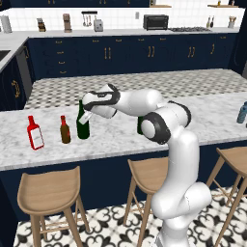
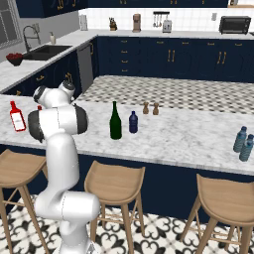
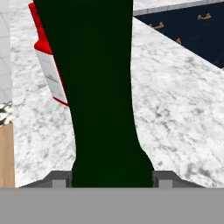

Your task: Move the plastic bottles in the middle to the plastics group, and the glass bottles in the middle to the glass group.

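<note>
Gripper point(image 1: 86, 117) of mine sits at the neck of a green bottle point(image 1: 83, 126) in the left base view, my fingers hidden behind my own wrist, so from here I cannot tell how wide they stand. That bottle stands upright on the marble counter point(image 1: 111, 140), its long axis vertical. Just beyond it on the far side from my arm stands the brown bottle point(image 1: 65, 130) with the red cap, and past that the red bottle point(image 1: 34, 133) with its white label; any writing on that label is too small to read. Far off the other way, at the counter's end, I see a pale blue bottle point(image 1: 242, 112).

From the right base view, a second green bottle point(image 2: 115, 122) and the small navy bottle point(image 2: 133, 122) stand side by side mid-counter, well apart from my hand, with the pale blue ones farther still.

Looking along my fingers point(image 3: 58, 180), the dark green glass fills the gap between both tips, touching or nearly so; I judge I am clamped on it or just about to let go. The red bottle peeks out right behind it, so the drop spot is close.
</note>
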